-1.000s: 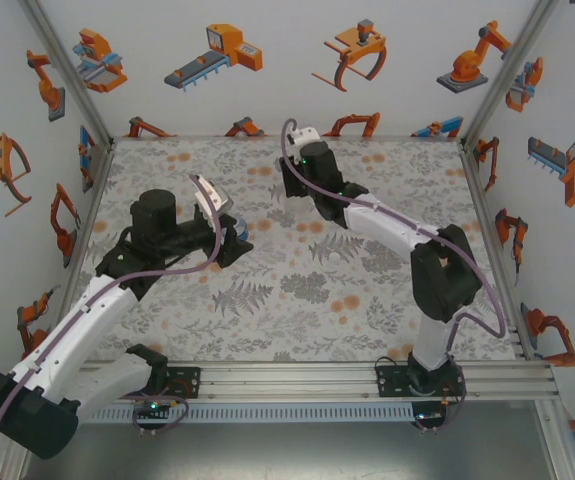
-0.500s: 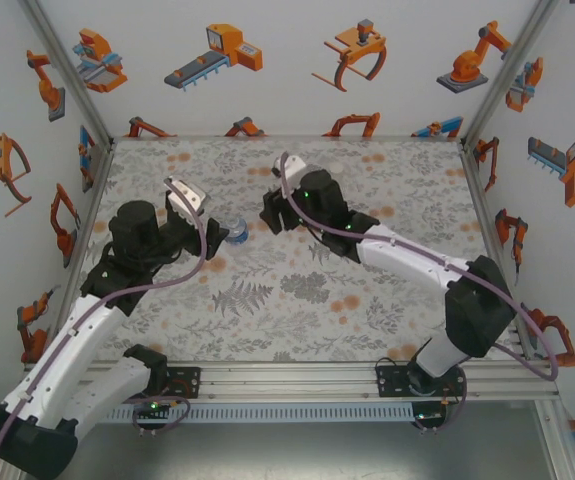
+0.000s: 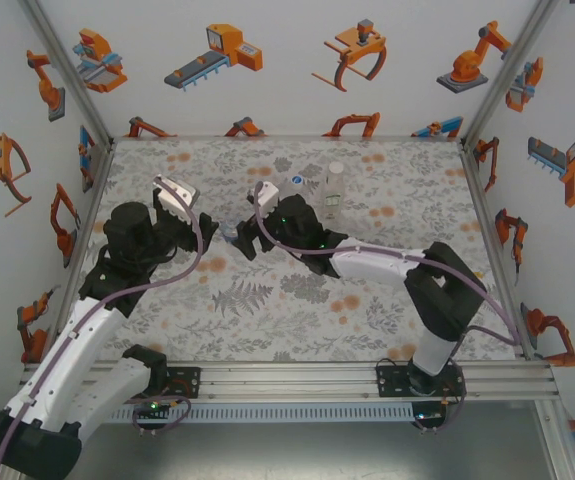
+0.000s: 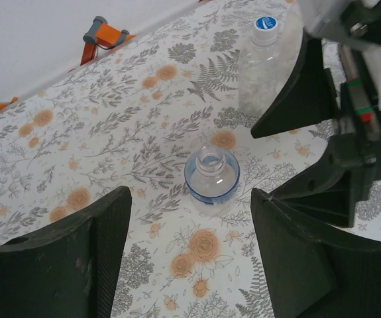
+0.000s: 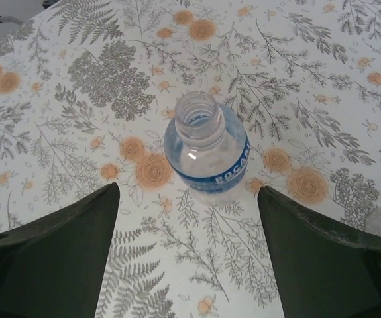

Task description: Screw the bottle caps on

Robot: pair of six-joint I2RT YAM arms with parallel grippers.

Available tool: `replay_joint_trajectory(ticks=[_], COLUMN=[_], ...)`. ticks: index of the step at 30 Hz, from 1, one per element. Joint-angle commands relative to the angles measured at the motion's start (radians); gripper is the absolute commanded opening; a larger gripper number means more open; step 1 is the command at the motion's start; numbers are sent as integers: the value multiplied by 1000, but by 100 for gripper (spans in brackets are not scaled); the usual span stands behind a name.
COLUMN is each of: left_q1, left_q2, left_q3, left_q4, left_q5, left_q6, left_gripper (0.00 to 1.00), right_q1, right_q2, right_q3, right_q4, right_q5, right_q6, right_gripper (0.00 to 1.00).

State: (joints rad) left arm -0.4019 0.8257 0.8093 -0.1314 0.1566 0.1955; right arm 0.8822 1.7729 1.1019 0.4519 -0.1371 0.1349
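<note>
We are looking at the flower-printed desk [image 3: 387, 310]. The left gripper [image 4: 190, 194] is reaching in left of the desk's middle. Its jaws are standing apart and are holding nothing. The right gripper [image 5: 189, 191] is facing it from the other side, also spread open and empty. Between them the blue-label bottle [image 3: 230, 232] is standing upright, and neither gripper is touching it. Its neck is showing open, with no cap on it. By the middle of the far edge two more bottles are standing near each other, the plain bottle [image 3: 295, 186] and the green-white label bottle [image 3: 335, 188]. The plain one is wearing a blue cap [image 4: 266, 23].
</note>
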Motion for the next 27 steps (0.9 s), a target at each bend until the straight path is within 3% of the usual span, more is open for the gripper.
replay_joint_trajectory(ticks=[1, 13, 27], left_q1=[9, 23, 29], left_q2=[-22, -16, -6], left_q3=[-9, -9, -6], left_q4=[32, 39, 46], left_q5=[-4, 17, 77], left_q6=[-19, -39, -37], left_gripper=[68, 68, 68], right_q1=[11, 11, 14], right_q2=[46, 240, 237], right_q3=[70, 207, 166], right_q4=[83, 96, 125], right_q5=[27, 41, 59], right_q6=[15, 7, 23], right_gripper=[78, 79, 61])
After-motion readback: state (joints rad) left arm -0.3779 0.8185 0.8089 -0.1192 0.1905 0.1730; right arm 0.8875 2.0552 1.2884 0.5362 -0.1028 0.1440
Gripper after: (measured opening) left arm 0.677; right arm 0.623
